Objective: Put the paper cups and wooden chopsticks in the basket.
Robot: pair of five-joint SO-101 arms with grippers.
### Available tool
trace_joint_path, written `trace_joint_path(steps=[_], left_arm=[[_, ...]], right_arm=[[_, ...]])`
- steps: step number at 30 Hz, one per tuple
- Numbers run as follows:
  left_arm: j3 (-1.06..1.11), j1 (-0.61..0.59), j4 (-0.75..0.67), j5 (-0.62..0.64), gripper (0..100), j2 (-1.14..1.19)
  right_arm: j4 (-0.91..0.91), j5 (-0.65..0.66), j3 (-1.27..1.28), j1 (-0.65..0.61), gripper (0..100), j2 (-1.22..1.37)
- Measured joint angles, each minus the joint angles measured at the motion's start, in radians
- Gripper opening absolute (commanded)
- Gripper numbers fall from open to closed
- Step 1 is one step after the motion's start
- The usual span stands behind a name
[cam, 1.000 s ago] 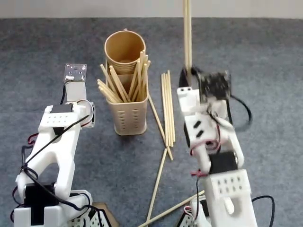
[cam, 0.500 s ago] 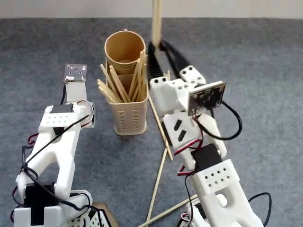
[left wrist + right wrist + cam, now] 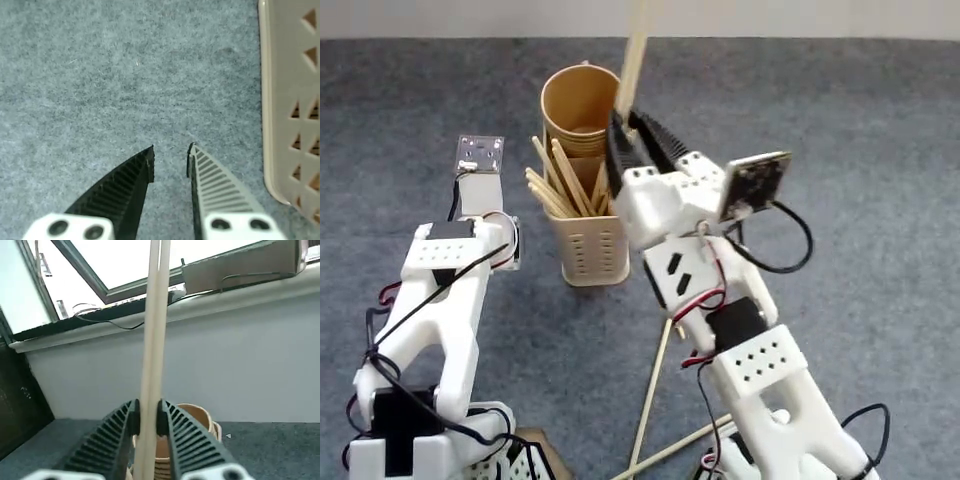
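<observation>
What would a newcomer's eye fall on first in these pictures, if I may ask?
The right arm's pincer stands out, shut on a pair of pale wooden chopsticks held upright above the beige perforated plastic basket. That basket already holds a stack of brown paper cups and a bundle of wooden sticks. The left arm's pincer hangs open over grey carpet beside it.

Left gripper (image 3: 171,150) over grey carpet (image 3: 110,65) — basket (image 3: 285,100) just beside.
Tips parted by a narrow gap, carpet visible between; black finger (image 3: 127,185) on one side, pale ribbed finger (image 3: 215,180) on the other — the pale one nearer the basket's beige wall, pierced with triangular holes, rounded corner down on the carpet.
</observation>
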Motion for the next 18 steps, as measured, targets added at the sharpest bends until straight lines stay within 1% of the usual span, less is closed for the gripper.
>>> trace_joint_path(steps=[3,7,18], left_arm=[[0.000,0.000,0.000,0.000,13,0.000],[0.000,0.000,0.000,0.000,13,0.000],[0.000,0.000,0.000,0.000,13,0.000]], right_arm=[[0.000,0.000,0.000,-0.034,1.9,0.037],[0.000,0.074,0.000,-0.040,8.4,0.063],[0.000,0.098,-0.002,-0.040,8.5,0.066]])
